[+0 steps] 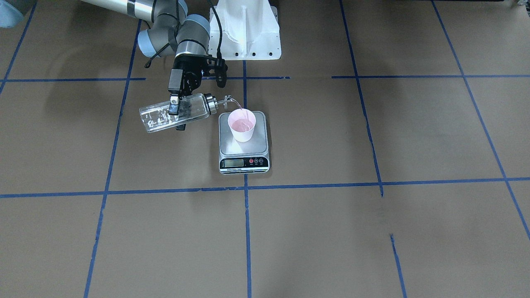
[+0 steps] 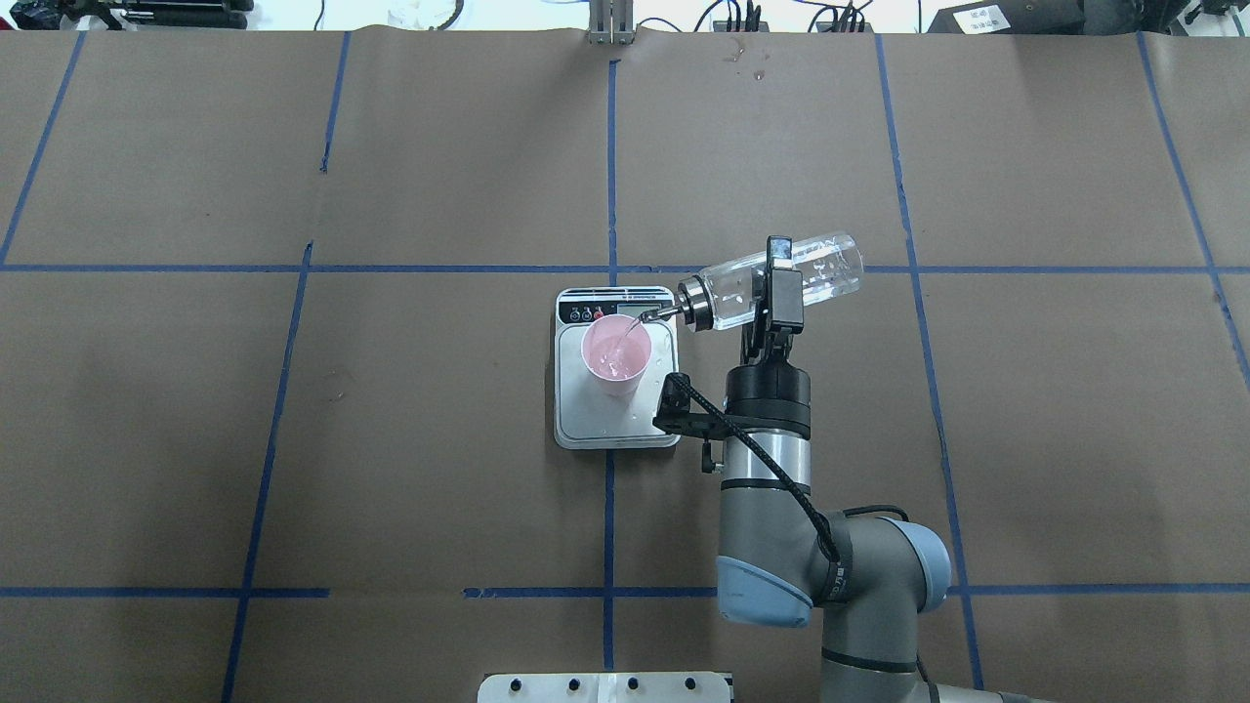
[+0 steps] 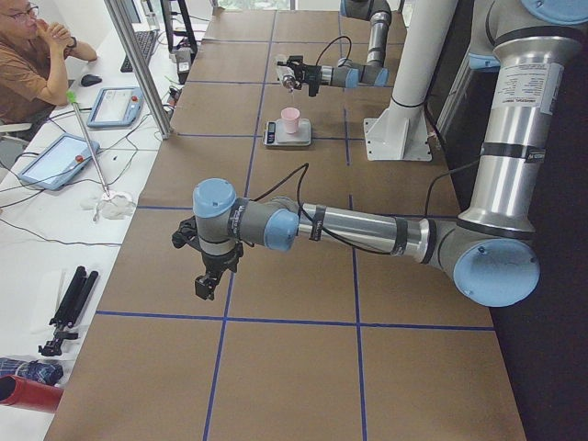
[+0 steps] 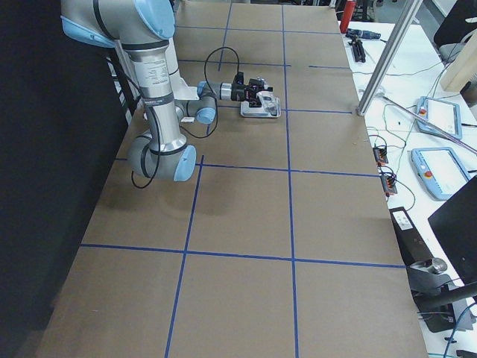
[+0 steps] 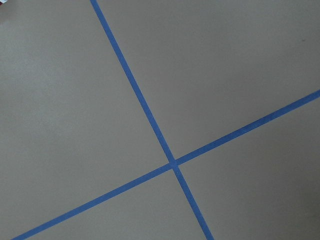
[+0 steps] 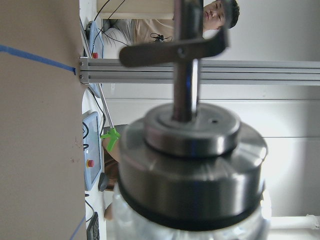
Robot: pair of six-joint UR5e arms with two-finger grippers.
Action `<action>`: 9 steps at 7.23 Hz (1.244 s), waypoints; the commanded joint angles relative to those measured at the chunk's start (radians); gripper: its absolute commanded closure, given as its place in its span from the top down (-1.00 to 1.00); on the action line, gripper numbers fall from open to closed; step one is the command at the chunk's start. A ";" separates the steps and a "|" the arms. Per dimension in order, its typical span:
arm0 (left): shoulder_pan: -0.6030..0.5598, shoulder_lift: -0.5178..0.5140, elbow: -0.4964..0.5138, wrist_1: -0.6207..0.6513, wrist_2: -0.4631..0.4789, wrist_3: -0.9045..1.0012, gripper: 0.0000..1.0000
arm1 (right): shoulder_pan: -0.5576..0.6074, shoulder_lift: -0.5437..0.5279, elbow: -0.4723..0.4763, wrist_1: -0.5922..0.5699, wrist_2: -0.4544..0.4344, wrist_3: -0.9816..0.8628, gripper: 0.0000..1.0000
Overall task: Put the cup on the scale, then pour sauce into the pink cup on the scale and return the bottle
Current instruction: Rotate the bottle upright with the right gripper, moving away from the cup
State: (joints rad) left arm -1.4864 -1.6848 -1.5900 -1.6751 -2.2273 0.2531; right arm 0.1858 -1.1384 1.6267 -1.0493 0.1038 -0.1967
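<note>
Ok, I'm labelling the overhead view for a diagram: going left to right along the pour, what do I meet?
Cup → spout → silver cap → right gripper, shut on the bottle. Scale omitted: it underlies the cup.

Tabletop (image 2: 391,439): brown covering, blue tape grid (image 2: 610,146). White side desk (image 3: 55,211) at 9 o'clock, carrying 2 tablets (image 3: 115,106); aluminium post (image 3: 138,64).
</note>
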 commanded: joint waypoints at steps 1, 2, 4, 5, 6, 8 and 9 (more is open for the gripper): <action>0.000 -0.001 -0.002 0.000 0.000 0.000 1.00 | 0.001 -0.001 0.004 0.002 0.036 0.109 -1.00; 0.000 -0.001 -0.002 0.000 0.000 0.000 1.00 | 0.001 -0.001 0.004 0.002 0.045 0.156 -1.00; 0.000 -0.001 -0.004 0.000 0.000 0.000 1.00 | 0.001 -0.001 0.010 0.002 0.071 0.250 -1.00; 0.000 -0.001 -0.005 0.002 0.000 0.000 1.00 | 0.003 -0.003 0.012 0.003 0.091 0.340 -1.00; 0.000 -0.001 -0.007 0.002 0.000 0.000 1.00 | 0.003 -0.007 0.025 0.003 0.111 0.393 -1.00; 0.000 -0.010 -0.007 0.003 0.000 -0.002 1.00 | 0.004 -0.082 0.141 0.043 0.187 0.517 -1.00; -0.002 -0.012 -0.010 0.005 0.000 -0.002 1.00 | 0.006 -0.124 0.177 0.098 0.216 0.522 -1.00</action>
State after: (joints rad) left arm -1.4868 -1.6942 -1.5977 -1.6719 -2.2273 0.2518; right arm 0.1902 -1.2108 1.7493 -1.0062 0.2791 0.2938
